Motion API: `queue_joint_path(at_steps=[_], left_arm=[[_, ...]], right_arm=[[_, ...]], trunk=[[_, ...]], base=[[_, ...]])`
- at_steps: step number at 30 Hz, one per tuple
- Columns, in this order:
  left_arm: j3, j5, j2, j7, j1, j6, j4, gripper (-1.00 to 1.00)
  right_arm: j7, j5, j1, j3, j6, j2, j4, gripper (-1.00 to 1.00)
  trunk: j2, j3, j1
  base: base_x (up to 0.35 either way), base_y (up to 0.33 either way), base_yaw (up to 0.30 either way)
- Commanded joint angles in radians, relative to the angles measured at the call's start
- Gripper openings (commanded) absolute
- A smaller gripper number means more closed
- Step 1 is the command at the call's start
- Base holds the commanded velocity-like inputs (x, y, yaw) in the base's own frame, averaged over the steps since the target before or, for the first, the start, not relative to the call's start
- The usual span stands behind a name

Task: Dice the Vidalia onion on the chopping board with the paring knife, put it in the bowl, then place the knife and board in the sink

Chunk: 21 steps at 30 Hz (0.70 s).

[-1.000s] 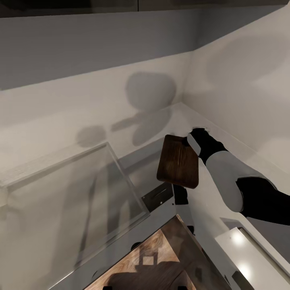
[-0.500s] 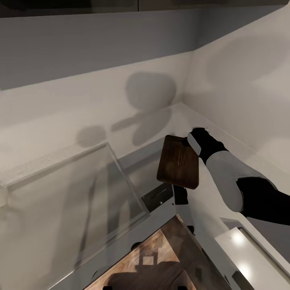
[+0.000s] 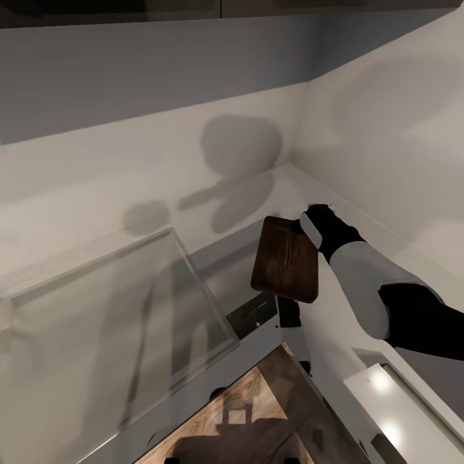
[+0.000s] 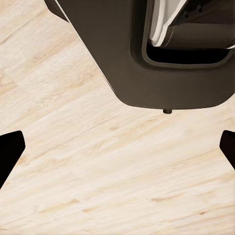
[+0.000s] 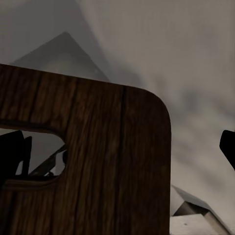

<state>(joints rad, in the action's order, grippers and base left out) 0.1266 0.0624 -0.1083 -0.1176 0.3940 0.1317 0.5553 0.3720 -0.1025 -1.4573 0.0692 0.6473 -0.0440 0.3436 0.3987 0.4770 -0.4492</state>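
The dark brown chopping board [image 3: 285, 260] hangs tilted in the air above the grey countertop [image 3: 258, 193], close to the wall corner. My right gripper [image 3: 308, 227] is open at its far end, by the slot handle. In the right wrist view the board [image 5: 98, 161] stands right in front of the camera, one dark finger [image 5: 11, 152] showing through the slot and the other fingertip [image 5: 228, 147] off to the side. The sink's rectangular grey basin [image 3: 193, 270] lies down and left of the board. My left gripper [image 4: 117, 147] is open over the plank floor. Knife, bowl and onion are out of view.
Grey walls meet in a corner [image 3: 298, 129] just beyond the board, with dark cabinets [image 3: 161, 8] above. The light wooden floor [image 3: 241, 412] shows at the bottom of the head view. My dark base [image 4: 161, 54] hangs over the floor in the left wrist view.
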Motion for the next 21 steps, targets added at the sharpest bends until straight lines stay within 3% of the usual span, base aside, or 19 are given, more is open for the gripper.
queue_joint_path(at_steps=[1,21], left_arm=[[0.007,0.007,0.001,-0.008,0.000,0.002,0.002,1.00],[0.007,0.006,0.001,-0.008,0.000,0.002,0.003,1.00]], right_arm=[[0.007,-0.016,0.000,0.007,0.005,0.001,-0.066,1.00],[0.004,-0.016,0.000,0.009,0.018,0.007,-0.067,1.00]], trunk=[[0.001,0.002,-0.001],[0.001,0.002,-0.001]], base=[[0.000,0.000,0.000],[0.000,0.000,0.000]])
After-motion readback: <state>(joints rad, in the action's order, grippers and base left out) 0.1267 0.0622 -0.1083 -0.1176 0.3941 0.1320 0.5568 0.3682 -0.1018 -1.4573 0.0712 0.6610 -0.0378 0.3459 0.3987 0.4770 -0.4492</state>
